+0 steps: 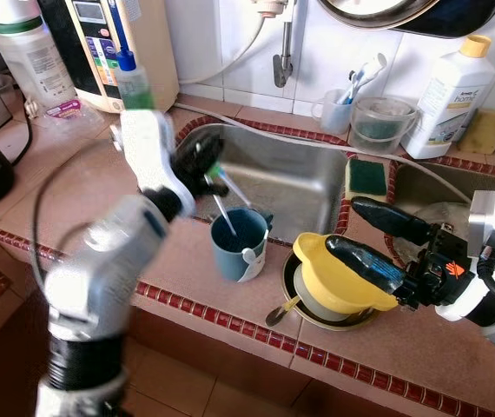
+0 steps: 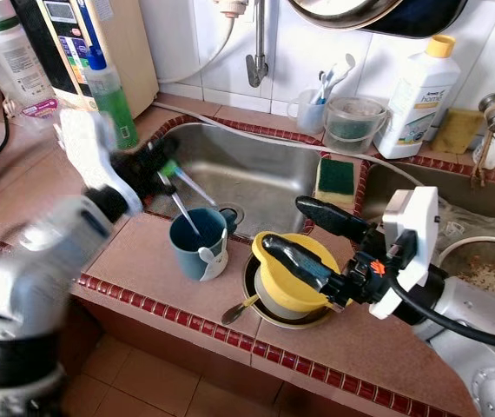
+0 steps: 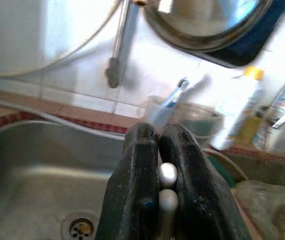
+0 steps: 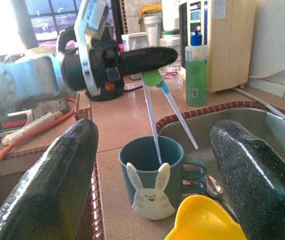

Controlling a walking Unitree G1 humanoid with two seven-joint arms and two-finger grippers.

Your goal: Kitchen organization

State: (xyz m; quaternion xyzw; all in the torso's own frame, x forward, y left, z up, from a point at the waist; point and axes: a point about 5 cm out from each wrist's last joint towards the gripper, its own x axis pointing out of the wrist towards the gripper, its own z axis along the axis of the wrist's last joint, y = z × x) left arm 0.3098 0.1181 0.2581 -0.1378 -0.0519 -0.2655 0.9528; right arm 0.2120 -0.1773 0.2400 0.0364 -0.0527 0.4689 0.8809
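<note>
left tool (image 1: 202,167) clamps chopsticks (image 1: 223,208), their long axis slanting down, one tip inside the blue mug (image 1: 240,246) directly below; right tool (image 1: 352,230) gapes beside the mug

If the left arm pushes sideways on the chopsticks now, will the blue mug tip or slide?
It may tip. The blue mug is tall for its base, and one chopstick has its tip inside it, so that one could act as a lever. It stands near the sink edge, so it could slide in. It looks ceramic, probably fragile. The left gripper grips them tightly.
</note>
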